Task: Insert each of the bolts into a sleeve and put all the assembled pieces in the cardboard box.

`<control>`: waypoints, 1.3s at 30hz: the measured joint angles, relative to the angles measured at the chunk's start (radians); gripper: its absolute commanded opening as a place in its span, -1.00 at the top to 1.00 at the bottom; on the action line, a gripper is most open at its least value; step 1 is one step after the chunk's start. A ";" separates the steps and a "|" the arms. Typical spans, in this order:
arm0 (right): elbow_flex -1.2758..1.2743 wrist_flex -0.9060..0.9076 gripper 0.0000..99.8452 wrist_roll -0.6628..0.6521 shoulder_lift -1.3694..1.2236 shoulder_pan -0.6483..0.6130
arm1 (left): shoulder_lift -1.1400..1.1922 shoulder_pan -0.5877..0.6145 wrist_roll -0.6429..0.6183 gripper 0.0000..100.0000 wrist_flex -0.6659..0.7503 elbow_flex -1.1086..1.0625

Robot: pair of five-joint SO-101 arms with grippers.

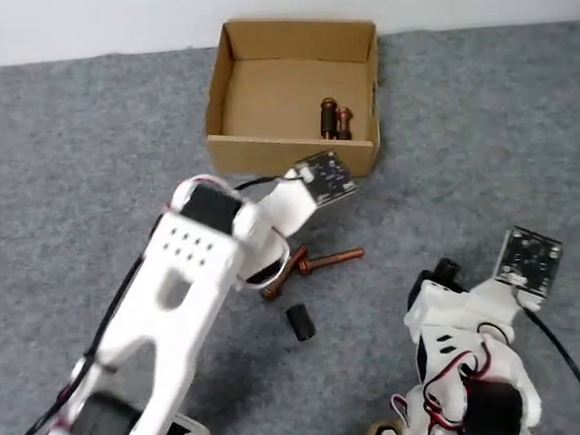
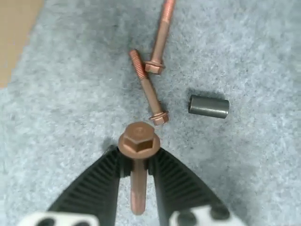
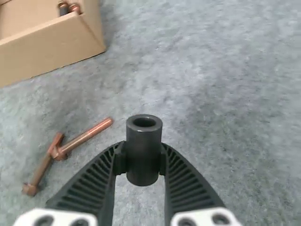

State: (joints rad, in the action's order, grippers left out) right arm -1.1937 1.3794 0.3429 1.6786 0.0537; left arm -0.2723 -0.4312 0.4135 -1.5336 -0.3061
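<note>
"Presently, what does each claw hold?"

"Left claw (image 2: 138, 157) is clamped on a bolt (image 2: 138, 142) just under its head, leaving the shank free. Right claw (image 3: 142, 157) grips a sleeve (image 3: 143, 141), bore facing outward, evidently ready for mating."

"And the remainder?"

"Two loose bolts (image 2: 149, 89) lie touching just ahead of the left claw, a spare sleeve (image 2: 209, 106) beside them on the surface (image 2: 244, 47). The cardboard box (image 1: 266, 154), farther ahead, holds finished pieces (image 1: 335, 120)."
</note>
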 measured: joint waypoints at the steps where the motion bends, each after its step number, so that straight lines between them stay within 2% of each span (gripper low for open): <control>1: 0.000 0.000 0.98 0.000 0.000 -0.011 | -0.040 0.000 -0.028 0.99 0.009 -0.031; 5: 0.000 0.000 0.98 0.000 0.000 -0.029 | -0.186 0.021 -0.160 0.99 0.029 -0.138; 10: 0.000 0.000 0.98 0.000 0.000 -0.054 | -0.338 0.057 -0.265 0.99 0.094 -0.276; 20: 0.000 0.000 0.98 0.000 0.000 -0.063 | -0.735 0.186 -0.657 0.99 0.430 -0.591; 23: 0.000 0.000 0.98 0.000 0.000 -0.071 | -0.879 0.189 -0.694 0.99 0.534 -0.717; 27: 0.000 0.000 0.98 0.000 -0.002 -0.175 | -1.085 0.189 -0.698 0.99 0.632 -0.888; 34: 0.000 0.000 0.98 -0.009 -0.002 -0.419 | -1.476 0.189 -0.698 0.99 0.655 -1.092; 36: 0.000 -0.005 0.98 -0.035 -0.003 -0.489 | -1.527 0.189 -0.704 0.99 0.655 -1.094; 39: 0.000 -0.044 0.98 -0.114 -0.003 -0.569 | -1.519 0.190 -0.787 0.99 0.655 -1.094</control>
State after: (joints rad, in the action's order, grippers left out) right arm -1.1937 1.3349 0.2294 1.6755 -0.5155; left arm -1.7914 -0.2409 -0.3736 -0.8784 -1.4001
